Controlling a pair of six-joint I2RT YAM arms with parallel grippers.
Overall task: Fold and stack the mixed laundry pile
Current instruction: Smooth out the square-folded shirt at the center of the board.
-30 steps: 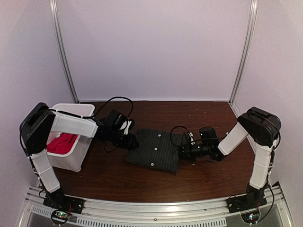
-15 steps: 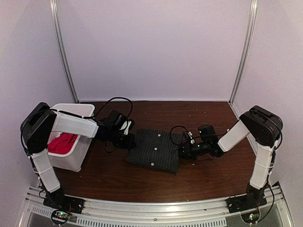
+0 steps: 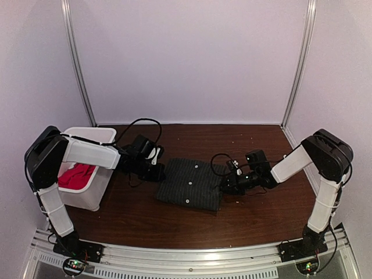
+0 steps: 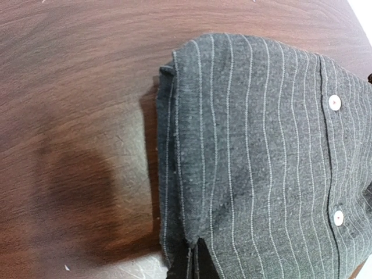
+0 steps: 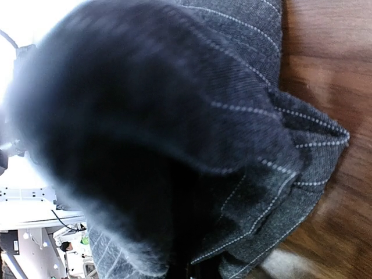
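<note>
The dark pinstriped shirt (image 3: 190, 183) lay folded into a compact rectangle at the middle of the desk (image 3: 145, 224), its button placket facing up. The left gripper (image 3: 158, 173) was closed on the shirt's left edge, low against the wood. The right gripper (image 3: 225, 185) was clamped on the right edge, where the cloth bunched up and filled the wrist view. The red T-shirt (image 3: 74, 174) sat inside the white bin (image 3: 90, 200) at the desk's left side, well apart from the shirt
</note>
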